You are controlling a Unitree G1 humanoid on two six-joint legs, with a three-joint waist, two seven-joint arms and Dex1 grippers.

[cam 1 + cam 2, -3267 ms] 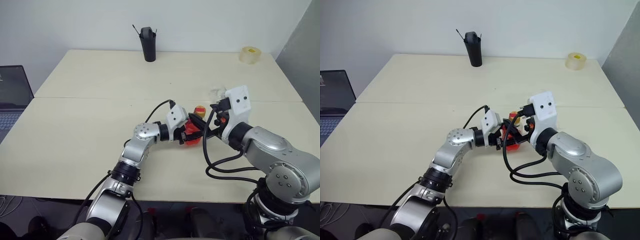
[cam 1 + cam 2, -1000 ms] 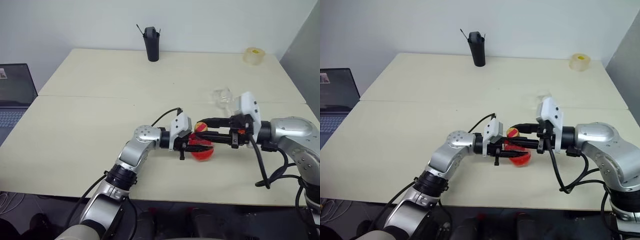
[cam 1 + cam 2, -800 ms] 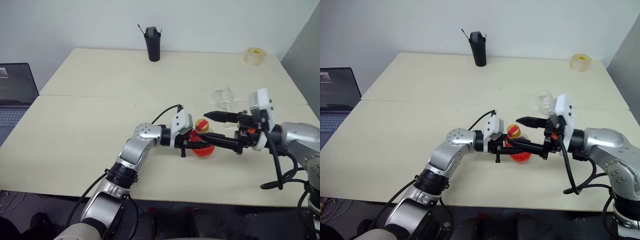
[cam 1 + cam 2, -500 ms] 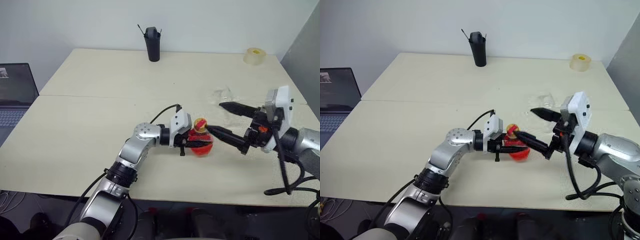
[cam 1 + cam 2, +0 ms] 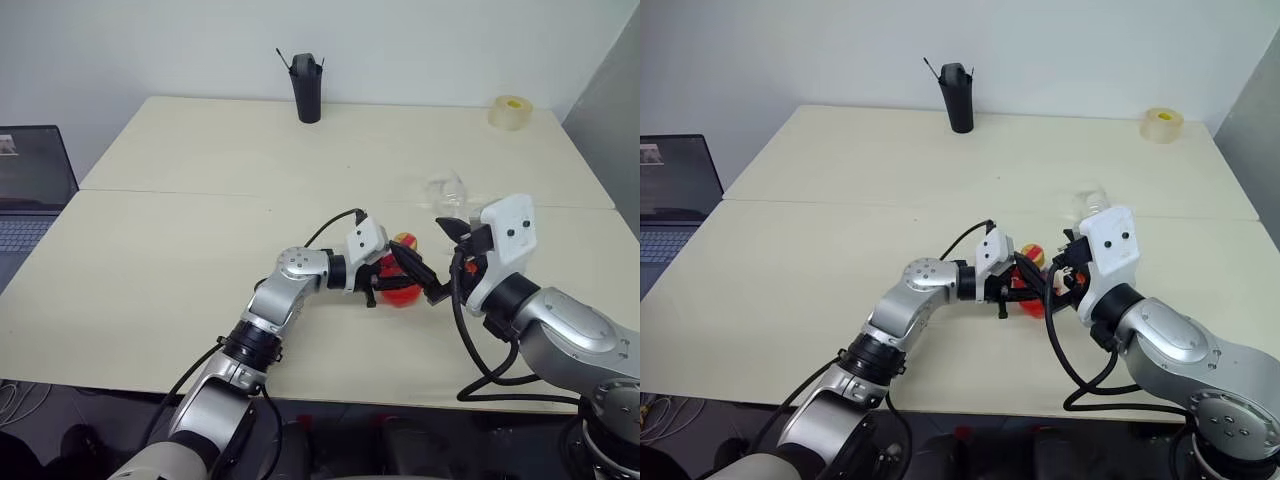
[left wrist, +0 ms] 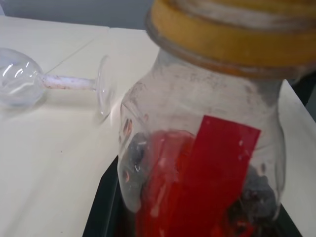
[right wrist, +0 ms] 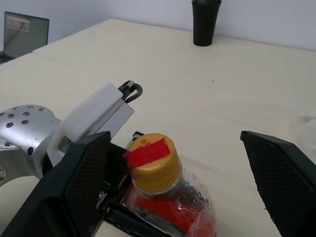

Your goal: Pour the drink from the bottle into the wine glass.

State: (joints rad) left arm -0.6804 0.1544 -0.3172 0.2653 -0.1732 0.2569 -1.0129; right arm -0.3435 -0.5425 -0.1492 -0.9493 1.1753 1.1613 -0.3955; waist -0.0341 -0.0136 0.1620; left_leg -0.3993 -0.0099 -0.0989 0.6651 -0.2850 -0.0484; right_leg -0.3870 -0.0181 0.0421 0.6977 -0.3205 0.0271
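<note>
Left eye view: a wide cream table (image 5: 180, 260) made of two joined tops is seen, with a laptop (image 5: 35, 190) at its left edge. At the far edge a tall black cup (image 5: 307, 88) with sticks in it is placed, and a roll of tape (image 5: 508, 111) lies near the far right corner.

Near the middle of the table, the left gripper (image 5: 385, 285) is closed on the bottle (image 5: 402, 283), which is held upright by its rounded body. The drink (image 7: 173, 210), bright red-orange, is seen in the lower part of the bottle. The yellow cap (image 7: 152, 161) with a red strip across it is still on.

The right gripper (image 7: 182, 163) is spread wide, one black finger (image 7: 74, 182) on each side of the cap, neither touching it.

The wine glass (image 6: 47, 81) is shown lying on its side on the table just beyond the bottle, its bowl, stem and foot all resting on the surface; no liquid is seen in it.
</note>
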